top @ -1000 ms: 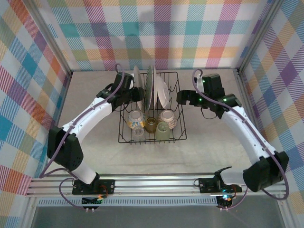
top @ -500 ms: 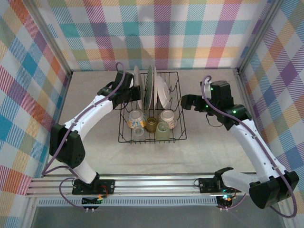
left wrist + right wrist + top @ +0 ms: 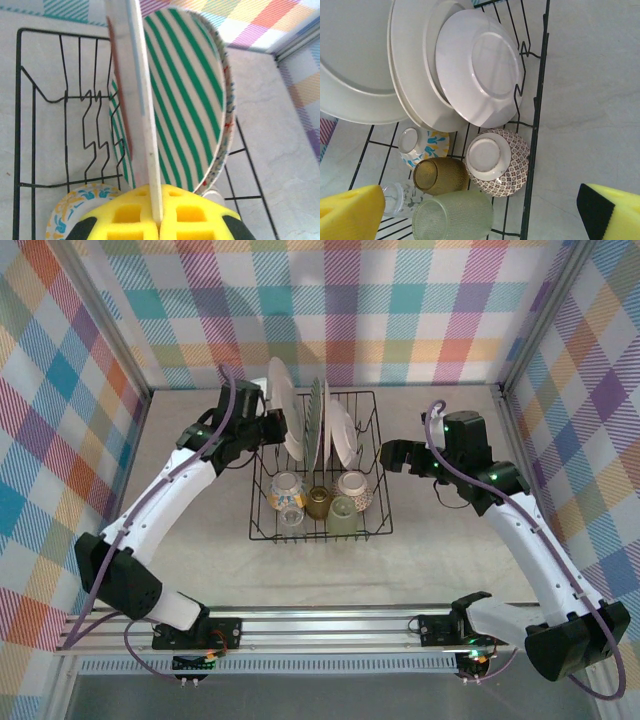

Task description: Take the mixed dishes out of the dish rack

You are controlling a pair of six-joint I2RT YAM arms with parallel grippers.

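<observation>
Step in hand, by judgement: extraction of a large plate from the dish rack (image 3: 320, 537). Grip: left jaws closed on the rim of a cream plate (image 3: 282, 402), yellow pads (image 3: 125, 219) pressed against both faces, plate edge-on and slightly tilted, running straight out ahead of the jaws. Immediately right of the held plate, close enough to look touching low down, a green-striped plate (image 3: 192, 85) upright in the rack; left of the jaws, vacant wire slots; just below and left of the pads, a small bowl (image 3: 75, 207) with blue and yellow pattern. Not possible to tell whether the lower rim of the held plate clears the rack wires. At the rack's right wall, right jaws spread wide, gripping nothing; ahead of them, a brown-patterned bowl (image 3: 497, 162), amber cup (image 3: 440, 175), pale-green cup (image 3: 452, 215) and clear cup (image 3: 397, 197), with further cream plates (image 3: 475, 75) standing beyond. Task judged barely begun, every other dish in the rack. Next move likely to call for a straight lift along the plate's own plane until free of wires and striped neighbour, then a swing right over the rack to the open right jaws, which close on the plate before the left jaws release.
</observation>
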